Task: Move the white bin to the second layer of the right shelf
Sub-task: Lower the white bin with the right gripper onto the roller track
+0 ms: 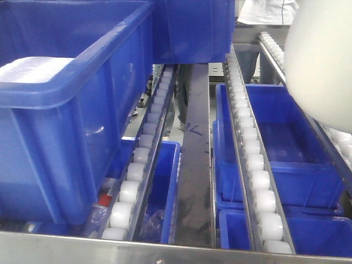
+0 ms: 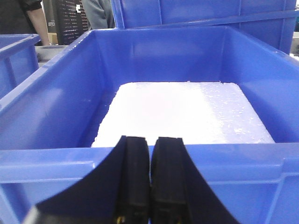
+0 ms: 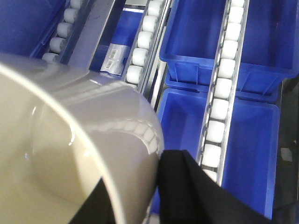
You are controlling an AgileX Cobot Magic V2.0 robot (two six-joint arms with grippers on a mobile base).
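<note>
The right gripper (image 3: 135,196) clamps the rim of the white bin (image 3: 70,154), held tilted above the roller rails (image 3: 219,93) and blue crates (image 3: 243,135) — while the left gripper (image 2: 150,177), fingers pressed together, hovers beside a foam-filled crate (image 2: 154,56).

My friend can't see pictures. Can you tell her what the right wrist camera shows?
A shiny white bin fills the lower left, with the robot's right black claw gripping its rim. Behind it are metal rails lined with small white rollers, and blue crates sit underneath them.
</note>
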